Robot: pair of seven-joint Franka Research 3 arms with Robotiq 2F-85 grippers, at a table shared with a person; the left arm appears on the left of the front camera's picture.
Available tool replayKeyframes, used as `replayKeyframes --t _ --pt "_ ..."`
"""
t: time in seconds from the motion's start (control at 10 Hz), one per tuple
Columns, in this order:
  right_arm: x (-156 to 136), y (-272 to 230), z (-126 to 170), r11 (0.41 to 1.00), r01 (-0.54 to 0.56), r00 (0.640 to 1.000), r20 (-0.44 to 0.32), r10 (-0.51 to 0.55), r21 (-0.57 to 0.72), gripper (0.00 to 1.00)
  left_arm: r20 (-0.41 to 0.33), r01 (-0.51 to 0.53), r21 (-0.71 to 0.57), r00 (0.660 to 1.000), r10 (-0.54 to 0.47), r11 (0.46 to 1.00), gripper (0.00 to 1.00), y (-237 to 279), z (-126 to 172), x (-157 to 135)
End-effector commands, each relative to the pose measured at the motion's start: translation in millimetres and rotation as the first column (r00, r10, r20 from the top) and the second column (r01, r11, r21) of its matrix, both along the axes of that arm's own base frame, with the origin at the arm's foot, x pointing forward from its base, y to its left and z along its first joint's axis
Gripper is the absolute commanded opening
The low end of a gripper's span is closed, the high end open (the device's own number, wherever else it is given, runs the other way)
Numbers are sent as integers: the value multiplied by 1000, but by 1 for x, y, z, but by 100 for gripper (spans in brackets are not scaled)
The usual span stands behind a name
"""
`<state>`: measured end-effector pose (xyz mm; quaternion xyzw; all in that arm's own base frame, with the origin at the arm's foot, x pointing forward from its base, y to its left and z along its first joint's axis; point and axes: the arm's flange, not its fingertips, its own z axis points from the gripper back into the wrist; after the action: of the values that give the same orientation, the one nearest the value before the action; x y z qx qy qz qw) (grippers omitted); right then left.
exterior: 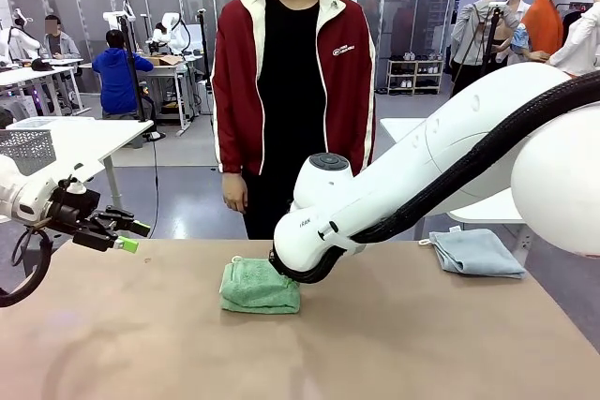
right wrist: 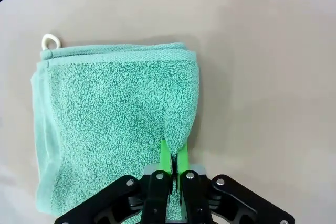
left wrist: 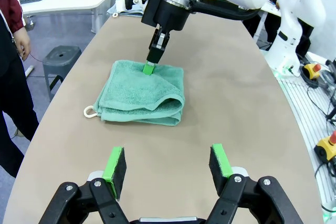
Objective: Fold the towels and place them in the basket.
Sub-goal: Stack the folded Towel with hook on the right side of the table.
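A green towel [exterior: 255, 289] lies folded in the middle of the brown table [exterior: 394, 344], its white hanging loop [left wrist: 90, 111] at one corner. My right gripper [right wrist: 172, 149] comes down from above and is shut on the towel's [right wrist: 105, 114] right edge, pinching up a small ridge of cloth between the green pads. The left gripper [left wrist: 168, 163] hovers open and holds nothing, a short way back from the towel [left wrist: 139, 90]; in the front view the left gripper [exterior: 131, 236] hangs over the table's left end. A light blue-grey towel [exterior: 478, 252] lies folded at the far right. The basket is at the far left.
A person in a red jacket [exterior: 292, 91] stands at the far edge behind the green towel, hands at their sides. A grey mesh basket [exterior: 26, 149] sits on a white side table [exterior: 94, 138] at far left. A grey stool [left wrist: 60, 59] stands beside the table.
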<state>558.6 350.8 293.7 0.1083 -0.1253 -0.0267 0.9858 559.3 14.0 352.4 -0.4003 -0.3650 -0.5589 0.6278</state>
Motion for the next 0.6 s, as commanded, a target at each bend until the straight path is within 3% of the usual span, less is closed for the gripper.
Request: replayKeyframes --t 0.0,0.3,0.4,0.5 --pt "-1 1 0 1000 3 1000 -1 -3 3 0 1 17 -3 1000 -17 1000 81 1 1 2" --pt "-1 1 0 1000 3 1000 -1 -3 3 0 1 17 -3 1000 -17 1000 81 1 1 2" --pt "0 0 0 1000 0 1000 0 0 0 5 1 17 -3 1000 -17 1000 81 1 1 2" --pt "-3 -4 4 997 -74 996 42 74 -21 5 1 17 -3 1000 -17 1000 81 1 1 2"
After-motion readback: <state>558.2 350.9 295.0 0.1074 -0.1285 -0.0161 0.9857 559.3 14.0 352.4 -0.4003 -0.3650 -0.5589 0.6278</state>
